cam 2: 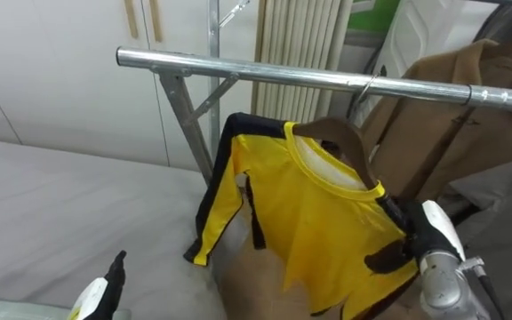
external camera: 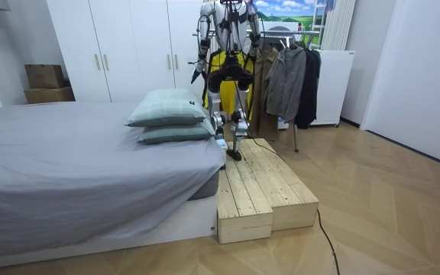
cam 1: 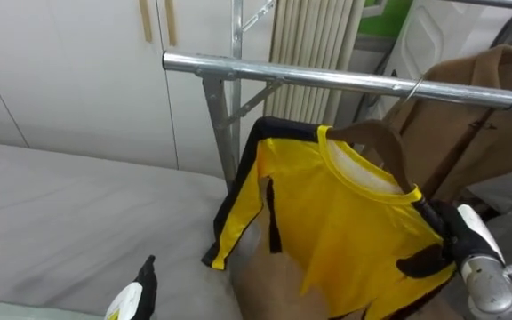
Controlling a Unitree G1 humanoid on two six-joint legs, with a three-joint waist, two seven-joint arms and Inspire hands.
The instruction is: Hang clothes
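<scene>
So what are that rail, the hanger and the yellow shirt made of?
The rail looks like metal, probably steel: bright, silvery shine. The hanger seems dark varnished wood, smooth and brown, though plastic is possible; its hook is thin metal wire. The yellow shirt looks a thin, slightly glossy fabric, likely synthetic, from its sheen and soft folds.

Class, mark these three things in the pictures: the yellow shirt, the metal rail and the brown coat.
yellow shirt (cam 1: 345, 222), left eye view, front cloth below the collar.
metal rail (cam 1: 327, 78), left eye view, bare stretch of the bar.
brown coat (cam 1: 487, 142), left eye view, its front panel.
</scene>
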